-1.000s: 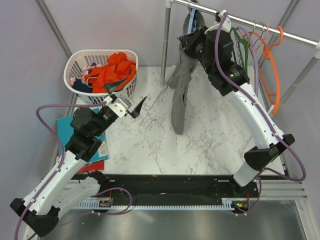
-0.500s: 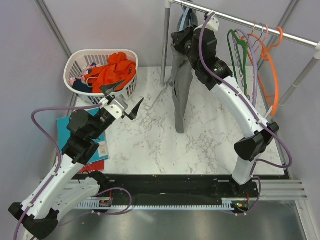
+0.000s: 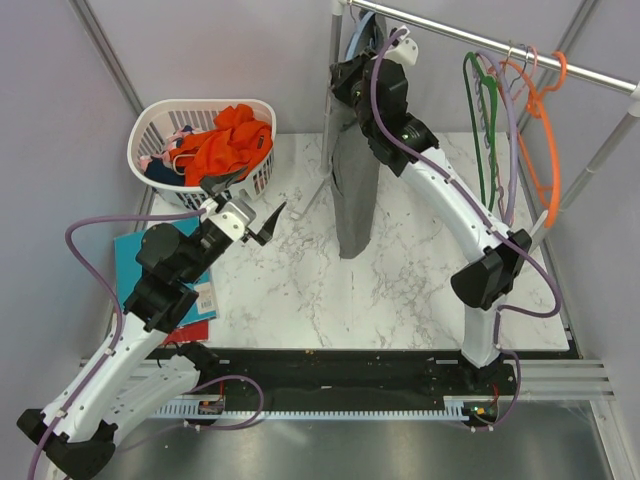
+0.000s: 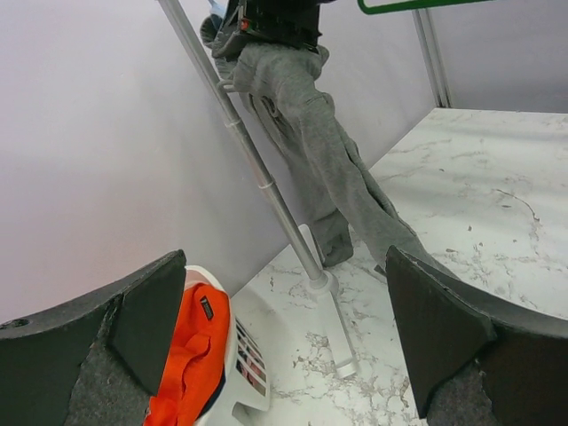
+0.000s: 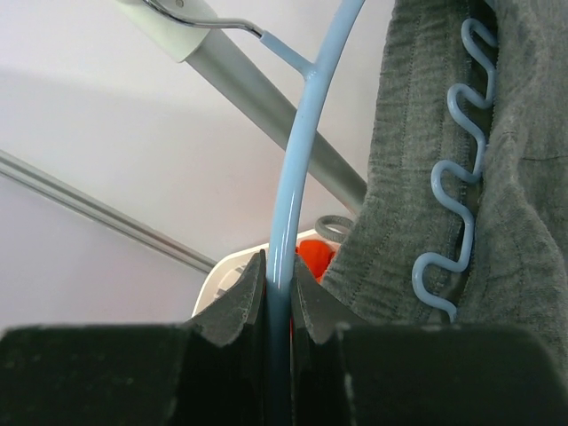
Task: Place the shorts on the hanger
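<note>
Top external view, nearest first: my left arm stands on the near left of the grey metal upright pole of the clothes rail, over the white marble table. The left jaws are spread wide and hold nothing. I judge they are parked there out of the way, since this step needs only one arm. Left of the pole sits a white plastic laundry basket with a bright orange garment in it, which is not my concern.

Just right of the pole, the dark grey soft fabric shorts hang straight down. I can't tell whether their lower end touches the table. My right arm reaches up beside the top of the pole.

On the right wrist view, the right jaws are closed tight on one arm of the thin light-blue plastic hanger, presumably so the hook leads. The hanger's wavy lower bar lies against the grey cloth, so I judge the shorts are on it. The metal hook is up by the grey rail tube, but I can't tell whether it is seated. Until it is, letting go looks risky to me.

Well right of the pole hang a green hanger, a lavender hanger and an orange hanger.
</note>
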Motion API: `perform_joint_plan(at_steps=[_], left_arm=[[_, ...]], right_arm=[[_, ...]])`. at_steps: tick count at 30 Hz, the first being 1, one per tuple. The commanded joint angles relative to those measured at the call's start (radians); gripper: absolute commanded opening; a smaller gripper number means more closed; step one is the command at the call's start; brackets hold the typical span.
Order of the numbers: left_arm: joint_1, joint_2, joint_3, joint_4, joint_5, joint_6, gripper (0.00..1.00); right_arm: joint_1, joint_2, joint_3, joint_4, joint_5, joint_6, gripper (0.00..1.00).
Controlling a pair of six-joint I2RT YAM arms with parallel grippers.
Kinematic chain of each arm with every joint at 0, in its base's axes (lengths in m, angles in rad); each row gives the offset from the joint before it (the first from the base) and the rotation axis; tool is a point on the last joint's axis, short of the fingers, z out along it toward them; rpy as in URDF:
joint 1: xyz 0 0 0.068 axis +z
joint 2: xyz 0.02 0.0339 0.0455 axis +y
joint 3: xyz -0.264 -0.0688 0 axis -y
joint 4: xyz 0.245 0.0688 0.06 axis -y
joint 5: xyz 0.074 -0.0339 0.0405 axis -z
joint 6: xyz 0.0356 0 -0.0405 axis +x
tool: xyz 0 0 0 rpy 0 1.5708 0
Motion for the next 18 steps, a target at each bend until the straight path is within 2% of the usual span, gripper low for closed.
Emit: perform_joint_plan(at_steps=[1,2,3,4,5,8,14,18], left_arm=[[0.004,-0.015,-0.018,-0.014,-0.028,-0.063,0.99],[0.004,-0.012,-0.016,-0.023,-0.032,-0.071,0.99],[0.004,-0.011,-0.016,-0.032,-0.038,-0.086,0.99],[0.004,-0.011,-0.015,-0.047,-0.045,-0.089,0.99],[0.004,-0.014,-0.015,-0.056,-0.072,-0.1,0.99],[0.004,-0.026,-0.025,-0.066,-0.088,-0.112,0.99],[0.005,-0.037,-0.019,-0.116,-0.152,-0.15,0.99],[0.048,-0.035,0.022,-0.207,-0.175,-0.221,0.99]], right_arm=[[0.013,-0.002,0.079,0.162,0.014,-0.049,0.02],[0.015,-0.003,0.077,0.168,-0.011,-0.061,0.09],[0.013,-0.008,0.073,0.168,-0.014,-0.069,0.3],[0.013,-0.014,0.052,0.171,-0.016,-0.082,0.41],[0.015,-0.043,0.03,0.177,-0.011,-0.096,0.67],[0.015,-0.106,-0.05,0.181,-0.005,-0.125,0.87],[0.013,-0.252,-0.203,0.179,-0.049,-0.191,0.98],[0.013,-0.382,-0.306,0.17,-0.15,-0.251,0.98]])
